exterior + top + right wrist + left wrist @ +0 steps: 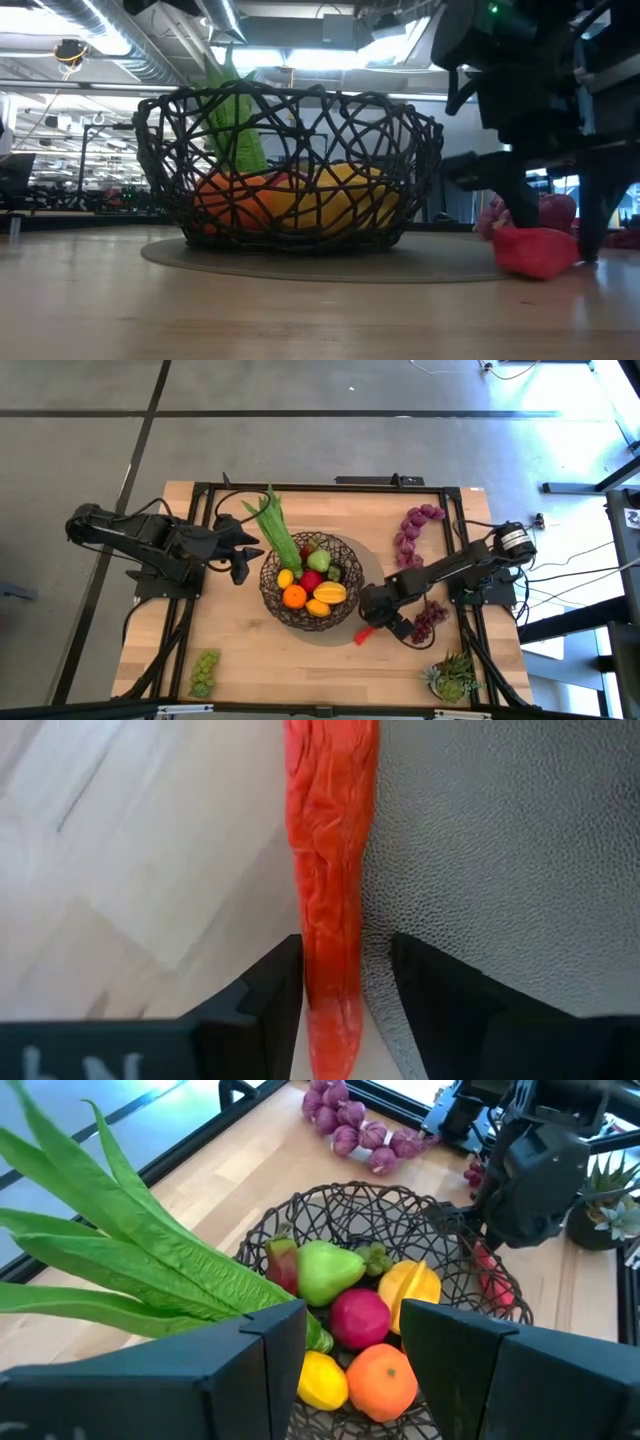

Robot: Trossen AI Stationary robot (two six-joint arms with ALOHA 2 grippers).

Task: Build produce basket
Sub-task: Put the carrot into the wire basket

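The 2 arms are matte black, built of boxy jointed segments, with black cables trailing from their bases. The right arm (455,568) carries a round silver-faced motor housing (514,541).

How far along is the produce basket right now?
Done: basket holds the leafy stalk, orange, apple and mango. In hand: right gripper straddles the red chilli at the mat's edge, not visibly lifted. Left: purple grapes and green grapes on the table.

A round dark wire-mesh basket (288,165) sits on a thin grey round mat (320,262) on the wooden table (200,310), holding a long green leafy stalk (235,125), an orange fruit (225,200) and a yellow fruit (345,200). A dark gripper (545,235) straddles a red chilli (535,250) at the mat's edge.
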